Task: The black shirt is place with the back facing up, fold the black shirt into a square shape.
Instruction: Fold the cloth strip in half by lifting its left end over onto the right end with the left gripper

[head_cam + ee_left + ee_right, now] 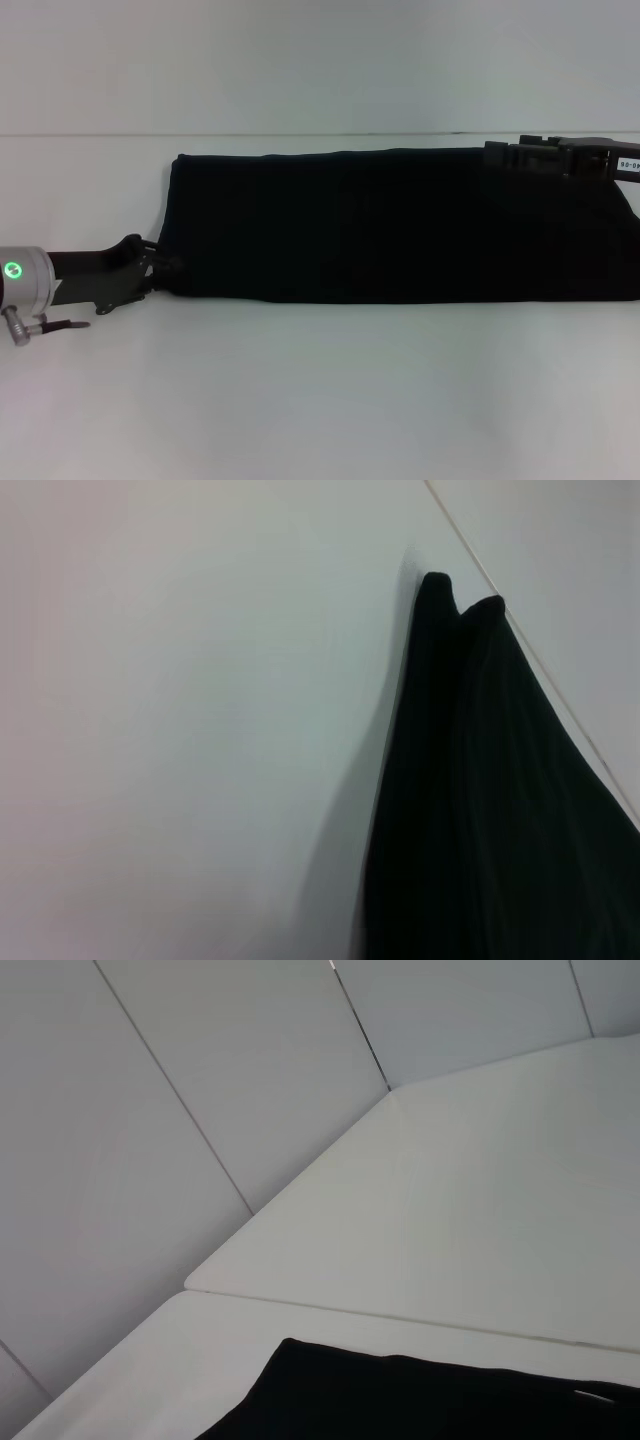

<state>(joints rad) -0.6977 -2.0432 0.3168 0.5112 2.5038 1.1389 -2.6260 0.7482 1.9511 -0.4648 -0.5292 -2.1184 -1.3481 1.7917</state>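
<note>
Black soft cloth fills the middle of my work: the plain black short-sleeved shirt (400, 225) lies on the smooth white table (320, 400) as one long, narrow band, already folded lengthwise, running from my left gripper across to my right one and past the edge of the head view. No lettering shows on the upper face.

Starting on my left, my left gripper (150, 268) sits low at the near corner of the band's left end, its tips right against the cloth. I cannot tell whether they have closed on the edge or only touch it, because black meets black there. From my left wrist view, the shirt's end (470, 780) shows two small rounded peaks at the corner, a sign of stacked layers.

On my right, my right gripper (545, 158) hovers well above the far edge of the band, well along toward its right end. Its finger state I cannot make out either; my right wrist view shows only a strip of the cloth (420, 1400) and bare table.

I judge the lengthwise folds done and the crosswise fold now in hand. The next move calls for a firm pinch through all layers at the left end, then carrying it rightward over the band, keeping edges aligned so the stack lands square.
</note>
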